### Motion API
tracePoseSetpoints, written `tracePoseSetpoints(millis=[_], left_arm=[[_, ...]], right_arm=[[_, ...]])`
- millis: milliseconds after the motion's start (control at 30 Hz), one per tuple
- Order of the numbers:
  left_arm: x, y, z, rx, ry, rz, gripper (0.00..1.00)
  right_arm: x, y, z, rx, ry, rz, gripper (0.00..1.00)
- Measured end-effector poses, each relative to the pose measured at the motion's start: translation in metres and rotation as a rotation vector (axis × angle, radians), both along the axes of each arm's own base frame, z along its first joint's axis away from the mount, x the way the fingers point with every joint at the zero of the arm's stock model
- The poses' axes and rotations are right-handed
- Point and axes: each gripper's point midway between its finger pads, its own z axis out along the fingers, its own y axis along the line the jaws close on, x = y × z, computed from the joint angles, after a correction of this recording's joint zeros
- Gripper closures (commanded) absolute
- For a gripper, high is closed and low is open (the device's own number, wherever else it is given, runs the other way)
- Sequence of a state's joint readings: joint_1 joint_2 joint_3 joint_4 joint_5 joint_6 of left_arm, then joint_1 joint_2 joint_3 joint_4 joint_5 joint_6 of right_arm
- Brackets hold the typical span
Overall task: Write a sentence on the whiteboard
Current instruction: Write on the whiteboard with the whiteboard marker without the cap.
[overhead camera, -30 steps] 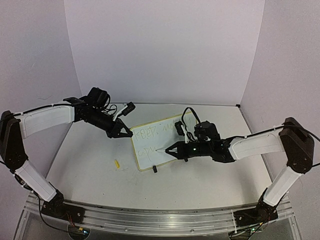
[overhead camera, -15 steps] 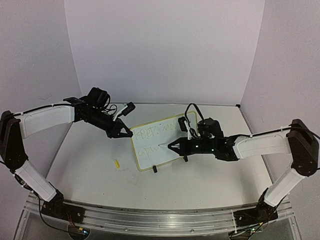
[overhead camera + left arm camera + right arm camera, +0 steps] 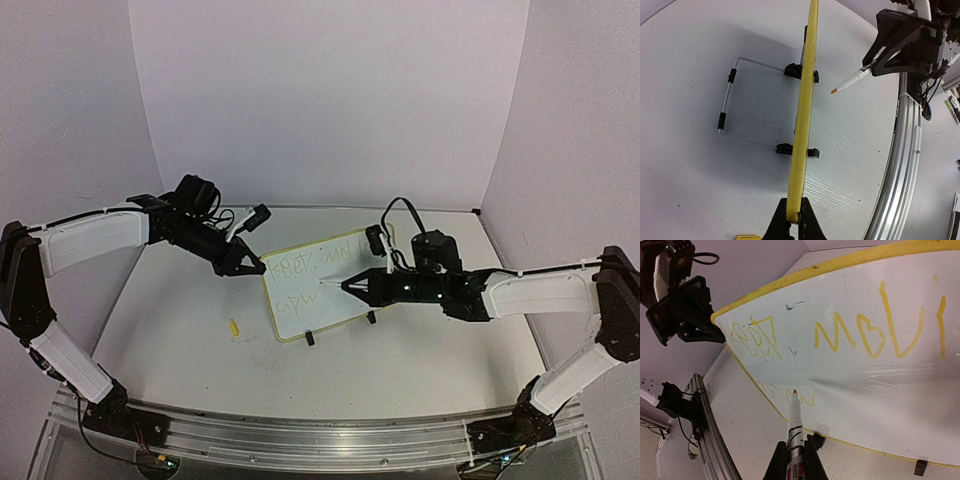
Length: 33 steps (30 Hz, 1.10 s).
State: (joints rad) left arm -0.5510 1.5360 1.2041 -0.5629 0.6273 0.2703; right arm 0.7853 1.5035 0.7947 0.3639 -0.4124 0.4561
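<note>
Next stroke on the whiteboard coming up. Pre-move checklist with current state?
1. Left gripper clamped on whiteboard rim: ok.
2. Right gripper clamped on marker, cap off: ok.
3. Marker tip touching whiteboard: not ok, a gap shows in the left wrist view.
4. Tip lined up with second line of the sentence: ok.
5. Bare whiteboard right of that line: ok.
6. Both clip feet on table: ok.
</note>
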Motion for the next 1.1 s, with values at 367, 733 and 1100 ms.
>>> tracePoseSetpoints(millis=[367,733,1100], left_arm=[[0.000,0.000,0.000,0.000,0.000,0.000,1.00],[0.000,0.000,0.000,0.001,0.000,0.000,1.00],[0.000,0.000,0.000,0.001,0.000,0.001,1.00]], right_arm=[[-0.001,-0.009,-0.016,0.019,0.053,0.065,1.00],[0.007,-0.014,-0.033,0.000,0.088,0.049,1.00],[0.017,-0.012,-0.034,0.003,0.089,0.034,1.00]])
